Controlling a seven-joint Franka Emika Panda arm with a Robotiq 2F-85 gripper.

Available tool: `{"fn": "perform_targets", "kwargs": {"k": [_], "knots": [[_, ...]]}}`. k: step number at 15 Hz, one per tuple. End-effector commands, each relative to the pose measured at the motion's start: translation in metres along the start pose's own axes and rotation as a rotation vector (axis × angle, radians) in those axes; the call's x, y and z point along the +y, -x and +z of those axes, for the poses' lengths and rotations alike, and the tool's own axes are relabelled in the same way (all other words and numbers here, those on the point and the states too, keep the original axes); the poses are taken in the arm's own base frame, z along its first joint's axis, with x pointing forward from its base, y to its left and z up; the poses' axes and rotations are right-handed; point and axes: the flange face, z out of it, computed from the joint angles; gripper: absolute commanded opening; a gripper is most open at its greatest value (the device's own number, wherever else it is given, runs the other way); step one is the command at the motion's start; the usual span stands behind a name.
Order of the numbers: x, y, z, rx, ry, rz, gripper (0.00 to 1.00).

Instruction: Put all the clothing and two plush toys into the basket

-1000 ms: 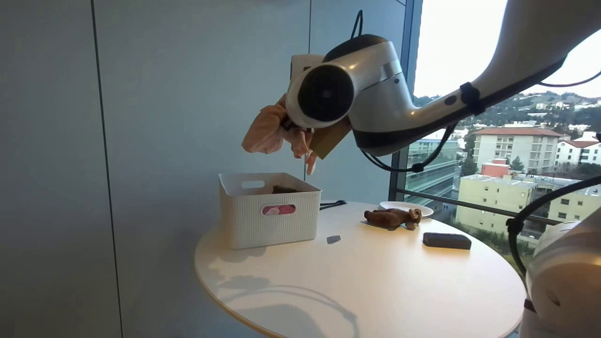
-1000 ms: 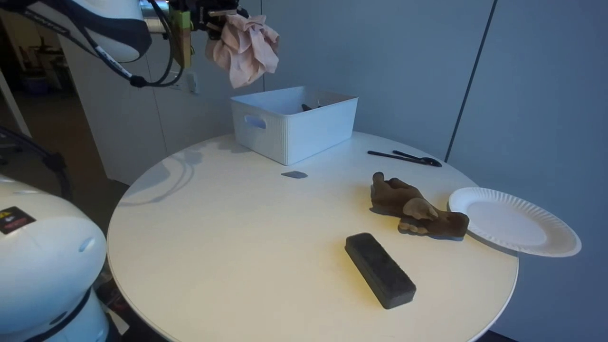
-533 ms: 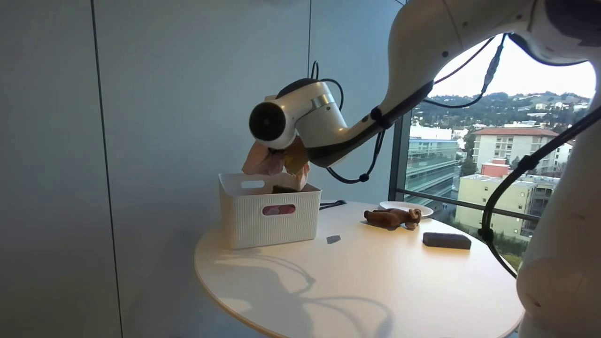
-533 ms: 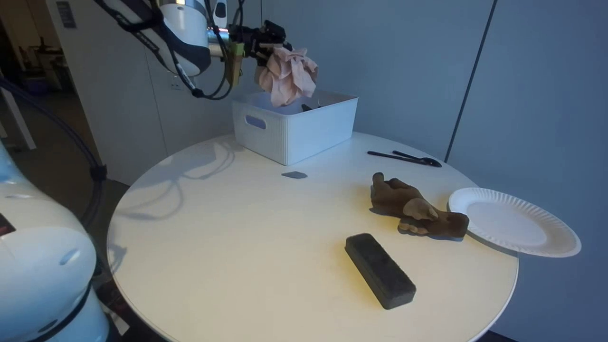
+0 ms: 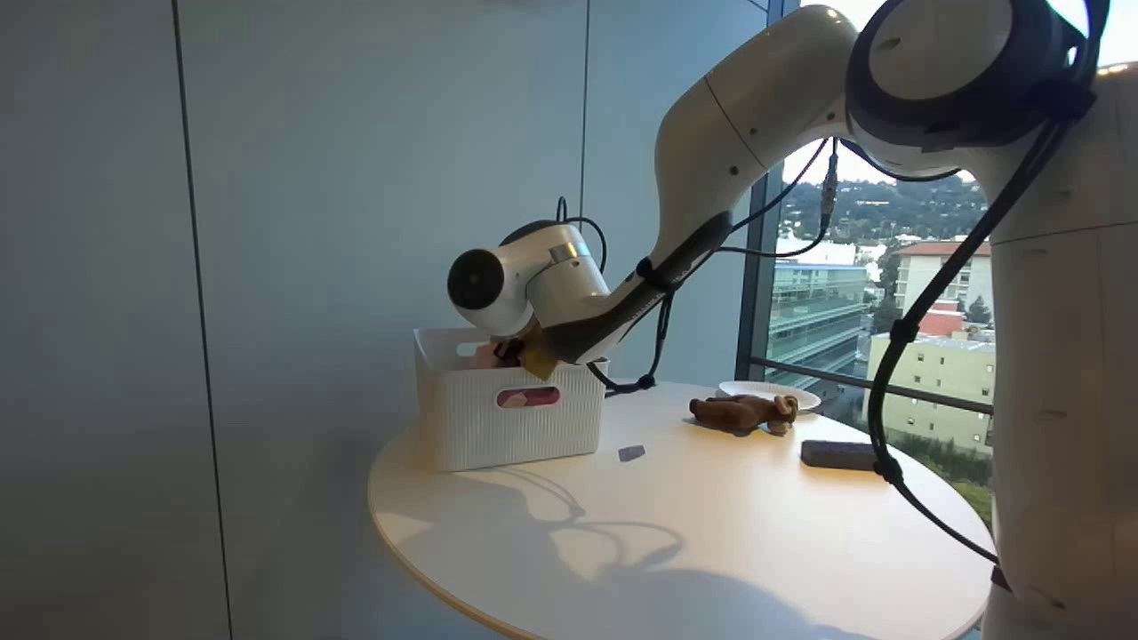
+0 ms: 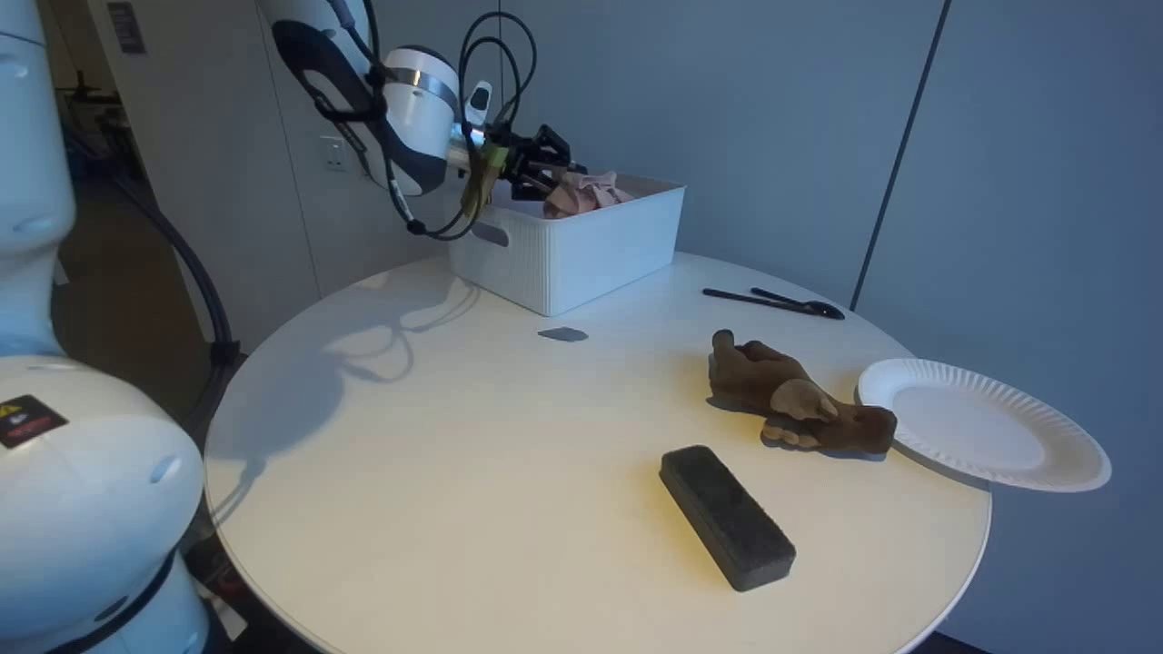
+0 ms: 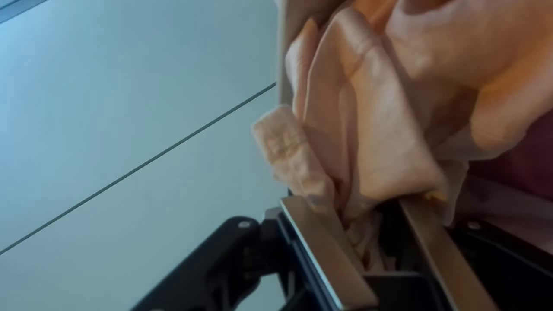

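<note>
Pink cloth [image 6: 586, 193] lowered into basket [image 6: 618, 262], bottom hidden inside; gripper [image 7: 355, 205] around cloth, jaws partway apart.

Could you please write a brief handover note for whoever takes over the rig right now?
Pincer: partly open around the pink cloth, which sits in the basket's opening, not yet released.
Done: a reddish item is already inside; the basket's floor is hidden.
Left: probably release the cloth, then fetch the brown plush toy, lying on the table beside the paper plate.
Second plush toy: I cannot make one out.
</note>
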Motion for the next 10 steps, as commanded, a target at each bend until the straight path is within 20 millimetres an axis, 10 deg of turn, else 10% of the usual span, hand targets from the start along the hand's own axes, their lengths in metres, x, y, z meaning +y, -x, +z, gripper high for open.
{"fn": "perform_targets", "kwargs": {"k": [1, 4, 10], "knots": [[0.01, 0.034, -0.035, -0.026, -0.001, -0.05, 0.76], [0.039, 0.057, -0.062, 0.105, 0.087, -0.002, 0.99], [0.123, 0.081, -0.116, 0.269, 0.231, 0.165, 1.0]]}}
